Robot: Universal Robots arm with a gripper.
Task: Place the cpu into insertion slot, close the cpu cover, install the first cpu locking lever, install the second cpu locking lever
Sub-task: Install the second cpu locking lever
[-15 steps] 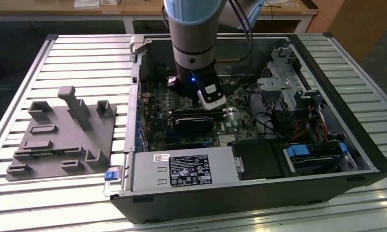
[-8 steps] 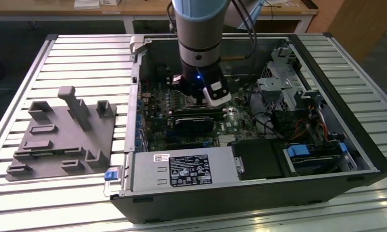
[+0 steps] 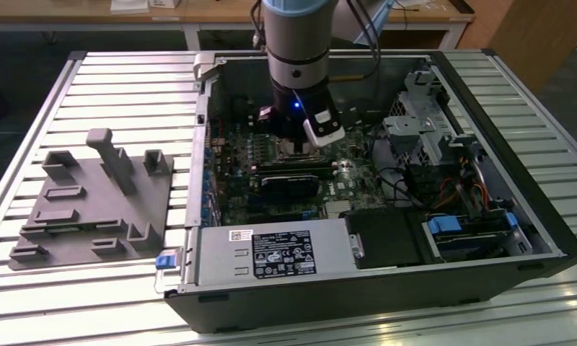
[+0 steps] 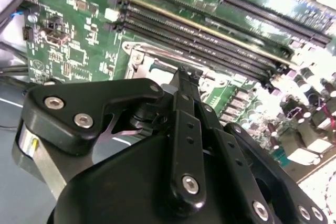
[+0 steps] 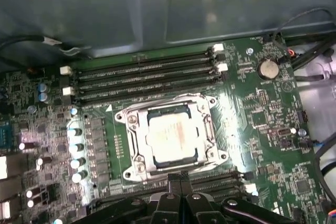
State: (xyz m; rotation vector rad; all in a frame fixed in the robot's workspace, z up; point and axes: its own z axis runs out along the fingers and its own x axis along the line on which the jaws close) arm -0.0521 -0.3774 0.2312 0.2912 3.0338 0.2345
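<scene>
In the first wrist view the cpu is seen seated in its socket at frame centre, framed by the cpu cover; the claw, fingers pressed together and empty, hangs just beside the socket's edge.

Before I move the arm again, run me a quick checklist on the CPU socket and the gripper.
1. cpu seated in the socket: ok, lies flat and square.
2. cpu cover closed over the chip: ok, frames it flat in the first wrist view.
3. Locking levers latched: cannot tell.
4. gripper empty: ok, fingers together, nothing between them.
5. Gripper clear of the socket: ok, at its edge, beside the memory slots.
</scene>
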